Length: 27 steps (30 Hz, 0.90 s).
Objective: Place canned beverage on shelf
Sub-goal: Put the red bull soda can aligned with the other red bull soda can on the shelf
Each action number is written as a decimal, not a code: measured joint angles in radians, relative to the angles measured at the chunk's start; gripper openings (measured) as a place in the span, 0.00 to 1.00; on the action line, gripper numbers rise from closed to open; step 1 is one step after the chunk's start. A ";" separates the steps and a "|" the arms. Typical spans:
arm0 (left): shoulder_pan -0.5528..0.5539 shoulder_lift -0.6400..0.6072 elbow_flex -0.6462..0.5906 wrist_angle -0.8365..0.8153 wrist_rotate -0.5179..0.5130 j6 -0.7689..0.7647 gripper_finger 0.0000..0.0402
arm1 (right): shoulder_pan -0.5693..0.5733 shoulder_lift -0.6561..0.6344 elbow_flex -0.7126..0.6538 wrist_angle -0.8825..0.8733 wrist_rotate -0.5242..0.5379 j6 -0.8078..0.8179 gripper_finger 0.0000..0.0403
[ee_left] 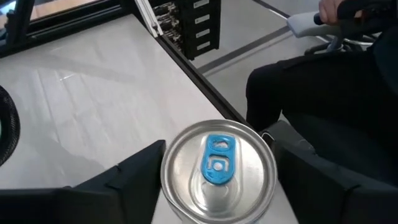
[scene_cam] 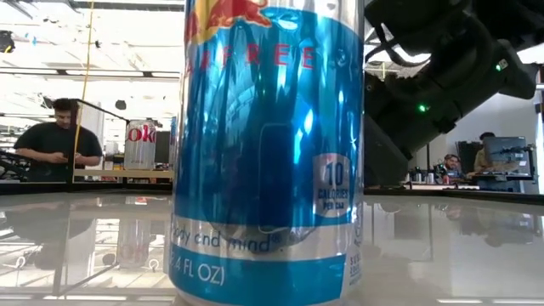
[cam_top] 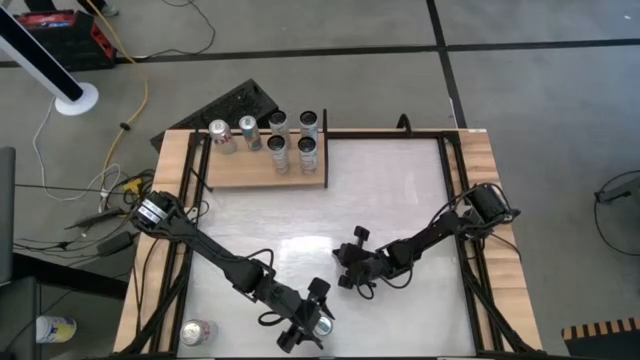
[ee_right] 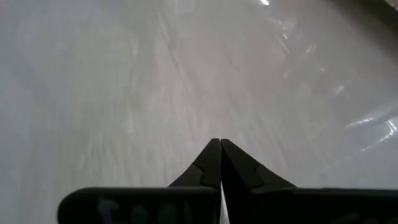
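Note:
A blue and silver canned beverage (scene_cam: 268, 153) stands upright on its base on the white table, close to the near edge; its top with a blue tab (ee_left: 217, 165) shows in the left wrist view. My left gripper (ee_left: 217, 145) is open, one finger close on either side of the can's wall, near its top. The shelf (cam_top: 240, 175), a pale wooden board, lies at the far left and bears several upright cans (cam_top: 278, 143). My right gripper (ee_right: 221, 146) is shut, with nothing in it, over bare table near the middle (cam_top: 348, 270). My left gripper has its fingers (ee_left: 134, 177) level on two opposite sides of the can, just below the rim (ee_left: 166, 180). I cannot tell whether they touch the wall. The can stands upright on the table.
Another can (cam_top: 198, 332) stands upright at the table's near left corner. A person in dark clothes (ee_left: 323, 93) sits just beyond the near edge. Wooden strips and black rails (cam_top: 455, 170) run along the table's sides. Bare white tabletop (cam_top: 390, 190) lies between the arms and the shelf.

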State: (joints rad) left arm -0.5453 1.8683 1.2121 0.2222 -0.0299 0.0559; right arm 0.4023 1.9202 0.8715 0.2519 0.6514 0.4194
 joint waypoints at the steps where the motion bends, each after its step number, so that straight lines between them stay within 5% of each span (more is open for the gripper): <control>1: 0.000 0.000 0.000 0.001 0.000 -0.001 0.66 | 0.000 0.000 0.000 -0.010 0.000 0.000 0.07; 5: 0.000 -0.003 0.016 -0.018 -0.009 -0.015 0.55 | 0.003 0.000 0.000 -0.010 0.002 -0.002 0.07; 14: 0.000 -0.146 0.064 -0.242 -0.094 0.052 0.55 | 0.003 0.000 0.000 -0.036 0.002 -0.007 0.07; 21: 0.022 -0.360 0.063 -0.419 -0.203 0.117 0.55 | 0.003 0.000 0.000 -0.036 0.002 -0.008 0.07; 27: 0.156 -0.564 0.051 -0.623 -0.224 0.102 0.55 | 0.003 0.000 0.000 -0.033 0.002 -0.008 0.07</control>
State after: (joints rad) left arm -0.3895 1.3038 1.2630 -0.4008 -0.2535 0.1576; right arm 0.4055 1.9202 0.8715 0.2188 0.6533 0.4114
